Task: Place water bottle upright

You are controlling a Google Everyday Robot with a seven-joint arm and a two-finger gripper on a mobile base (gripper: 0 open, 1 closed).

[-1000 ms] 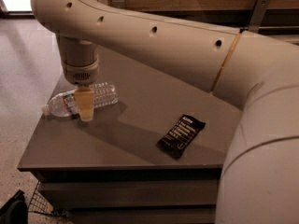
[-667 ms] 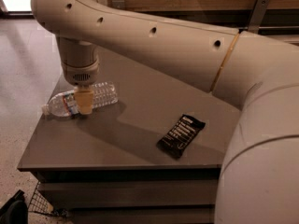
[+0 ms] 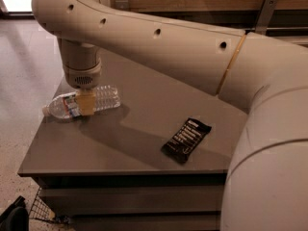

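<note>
Small clear ribbed plastic water bottle [image 3: 107,98], white cap, red-white-blue label band, lies on side at left edge of grey worktop [image 3: 115,150], cap end pointing left toward edge; risk: round body rolls or slides off edge if nudged, or slips while tipped up; beige tool [image 3: 86,105] sits over bottle's middle at label; it pinches bottle; thick cream arm [image 3: 159,47] reaches in from right, wrist pointing straight down; black snack wrapper [image 3: 186,139] well apart, right.
</note>
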